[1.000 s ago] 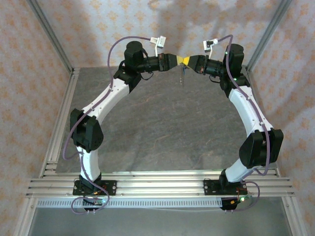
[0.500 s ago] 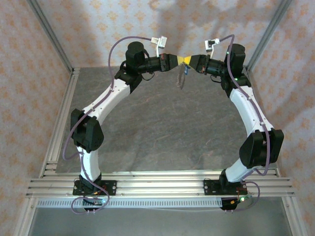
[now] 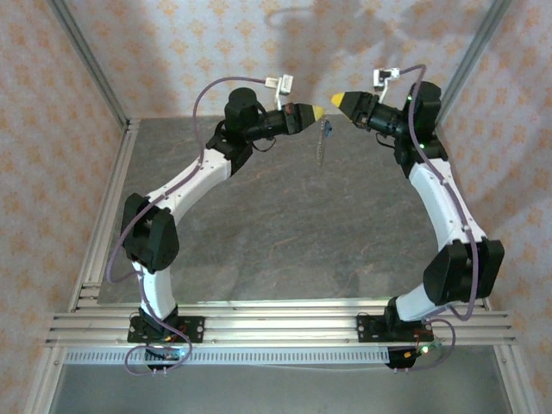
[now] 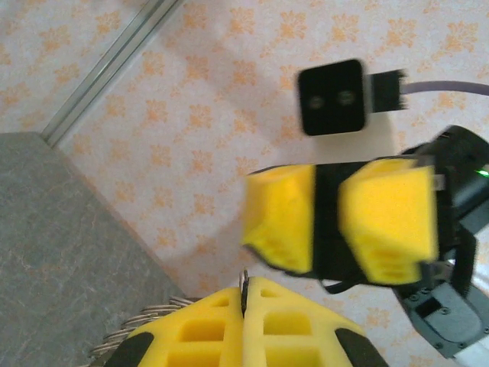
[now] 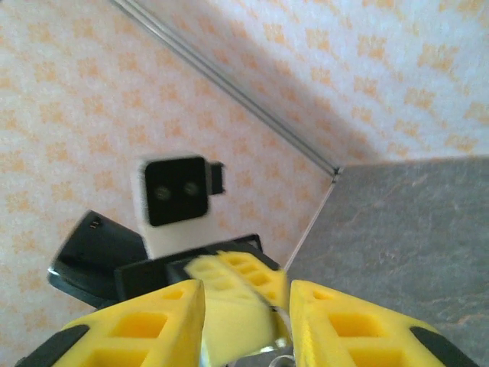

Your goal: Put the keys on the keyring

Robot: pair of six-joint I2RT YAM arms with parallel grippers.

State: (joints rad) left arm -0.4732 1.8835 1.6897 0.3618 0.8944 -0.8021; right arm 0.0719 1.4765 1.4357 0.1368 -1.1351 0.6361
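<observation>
Top external: one keyring (image 3: 321, 148) with one key (image 3: 328, 128) below left tool (image 3: 317, 112).

Matt, grainy yellow plastic with moulded hollows on left gripper (image 4: 246, 304) and right gripper (image 5: 246, 297). Thin, bright, shiny metal wire for the keyring (image 4: 145, 330); blue-headed key (image 3: 327, 127), finish too small to tell. Matt grey, stone-veined table (image 3: 285, 233). Dull brushed metal rails (image 3: 276, 321). Smooth, glossy white plastic arm shells (image 3: 185, 179) with matt black joints. Flat, papery patterned walls (image 3: 155, 43).
</observation>
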